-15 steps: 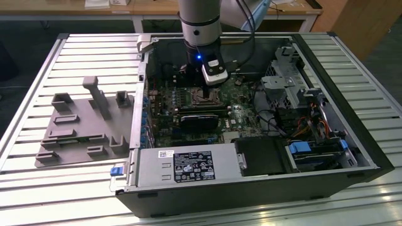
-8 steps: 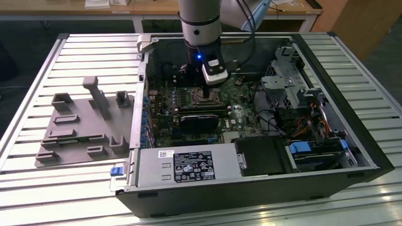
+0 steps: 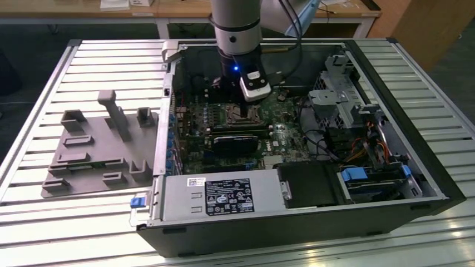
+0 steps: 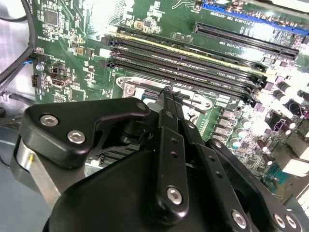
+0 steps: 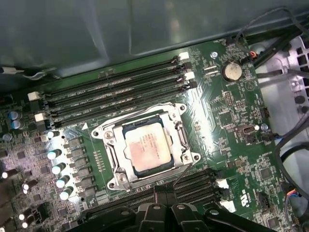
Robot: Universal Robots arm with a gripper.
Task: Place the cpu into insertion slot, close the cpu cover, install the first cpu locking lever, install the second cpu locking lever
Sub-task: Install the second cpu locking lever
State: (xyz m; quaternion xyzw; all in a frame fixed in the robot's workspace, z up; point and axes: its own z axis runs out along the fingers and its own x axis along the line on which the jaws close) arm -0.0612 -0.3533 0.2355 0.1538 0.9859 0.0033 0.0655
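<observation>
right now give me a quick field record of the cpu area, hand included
cpu: seated in the insertion slot, silver top facing up
cpu cover: closed flat around the chip
hand: fingers together, tips at the socket's edge by a thin wire lever
memory slots: long slots on both sides of the socket
arm: reaching down into the open computer case

Open PC case (image 3: 415,167) lies on a slatted metal table (image 3: 44,117). Grey plastic fixture (image 3: 97,147) sits beside it, toward the exterior view's left. Power supply (image 3: 215,197) along the near wall (label up). Two banks of memory slots (image 5: 116,94), coin cell (image 5: 231,71).
</observation>
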